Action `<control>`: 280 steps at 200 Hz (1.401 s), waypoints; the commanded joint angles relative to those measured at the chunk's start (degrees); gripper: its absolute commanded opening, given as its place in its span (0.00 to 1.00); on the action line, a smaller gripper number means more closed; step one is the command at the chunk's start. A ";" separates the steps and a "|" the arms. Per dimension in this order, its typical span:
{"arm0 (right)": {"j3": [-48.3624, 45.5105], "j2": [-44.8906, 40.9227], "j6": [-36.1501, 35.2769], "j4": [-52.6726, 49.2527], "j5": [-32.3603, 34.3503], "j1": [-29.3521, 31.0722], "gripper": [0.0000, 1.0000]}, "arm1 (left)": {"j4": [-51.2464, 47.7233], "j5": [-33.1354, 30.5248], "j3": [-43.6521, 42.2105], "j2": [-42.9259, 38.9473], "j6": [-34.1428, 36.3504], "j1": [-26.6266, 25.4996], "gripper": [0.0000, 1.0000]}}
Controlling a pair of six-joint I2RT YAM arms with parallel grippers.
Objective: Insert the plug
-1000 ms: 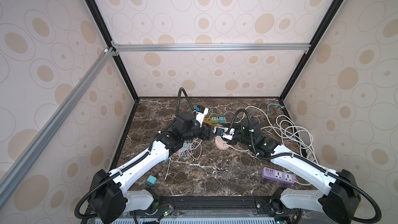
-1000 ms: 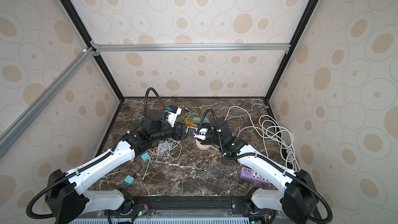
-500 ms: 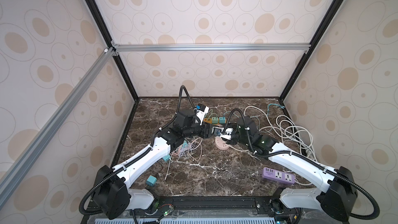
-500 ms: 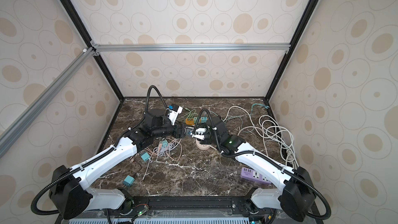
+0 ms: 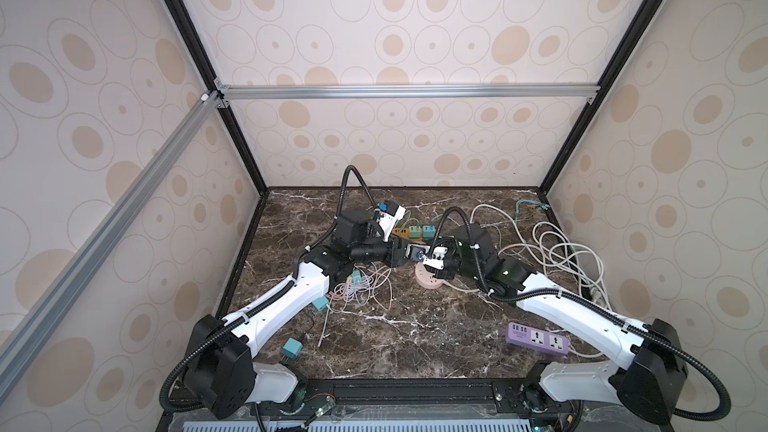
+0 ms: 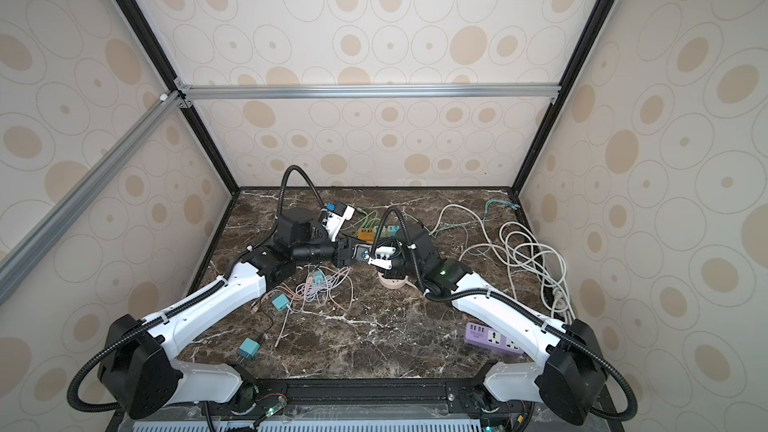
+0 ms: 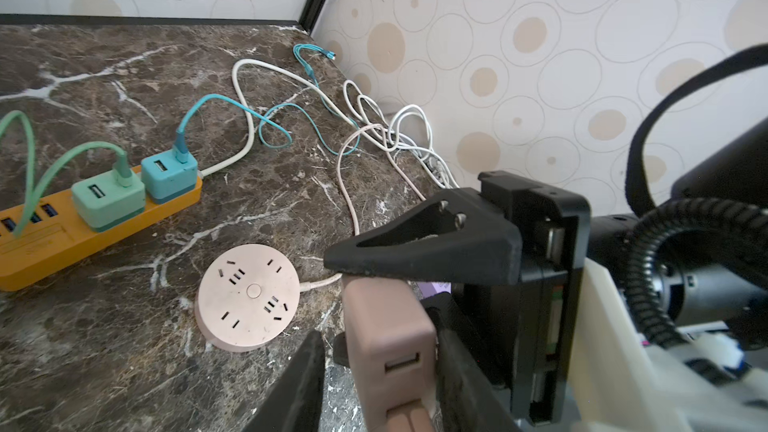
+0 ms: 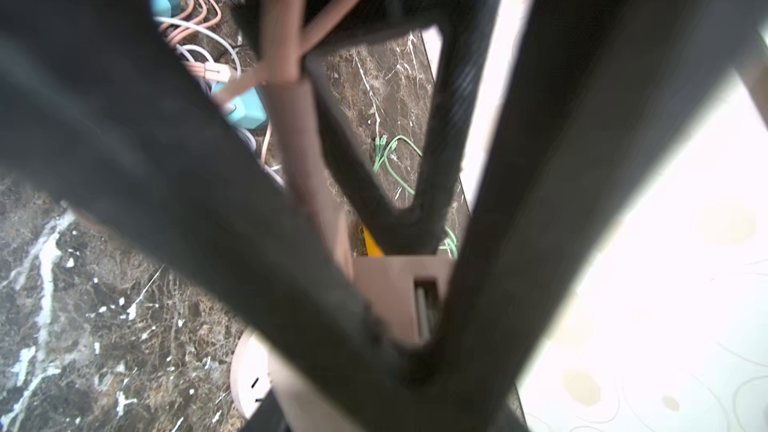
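A pink plug [image 7: 382, 326] hangs above the marble table, next to the round pink socket [image 7: 248, 297] [image 5: 430, 280] [image 6: 392, 281]. My right gripper [image 8: 407, 326] [image 5: 424, 258] is shut on the plug; one of its black fingers [image 7: 424, 243] presses the plug's top. My left gripper [image 7: 380, 351] [image 5: 405, 257] straddles the same plug. One of its jaws lies against the plug and the other stands a small gap off, so it is open. A pink cable [image 8: 286, 56] runs from the plug's lower port. The right wrist view is blurred and largely blocked by dark fingers.
An orange power strip [image 7: 41, 243] with two teal adapters lies behind the socket. A purple power strip [image 5: 538, 338] sits front right. White cable coils [image 5: 561, 255] fill the right side. Tangled pink cables [image 5: 357, 288] and loose teal adapters [image 5: 320, 303] lie to the left.
My left gripper has barely moved beside the right gripper, and its jaws have narrowed around the plug. The right gripper has kept its hold and barely shifted.
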 commanded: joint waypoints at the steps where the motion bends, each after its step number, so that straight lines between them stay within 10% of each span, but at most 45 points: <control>1: 0.98 -0.63 0.25 2.86 -1.48 0.66 0.41 | -0.23 6.83 -0.72 -0.50 2.80 0.53 0.58; 25: 2.44 0.71 0.75 1.62 -3.65 0.71 0.41 | -0.81 7.41 -1.38 0.31 3.51 0.54 0.63; 108: 4.40 3.09 -0.07 -0.25 -3.26 1.18 0.43 | 0.28 2.24 1.41 3.63 3.01 0.94 0.20; 129: 4.73 2.02 1.88 -2.92 -3.64 0.84 0.52 | -0.04 -0.01 1.05 3.25 2.56 1.45 0.00; 165: 3.69 -1.88 14.64 -5.31 -15.44 -5.84 0.75 | -0.46 -5.17 0.01 -1.26 0.43 5.48 0.00; 192: -5.01 -3.36 27.70 8.51 -18.78 -7.91 0.84 | -0.75 -6.91 1.95 -6.95 -4.38 10.30 0.00; 198: -7.07 -2.78 32.25 13.46 -19.61 -7.92 1.00 | -1.77 -7.15 3.48 -7.77 -4.80 11.06 0.00; 228: -12.82 5.05 51.75 33.43 -21.90 -6.09 1.00 | -8.67 -7.27 15.59 -8.53 -4.21 11.28 0.00; 280: -13.88 19.21 54.61 47.92 -17.87 0.35 1.00 | -14.39 -7.22 34.99 -5.92 -3.52 11.49 0.00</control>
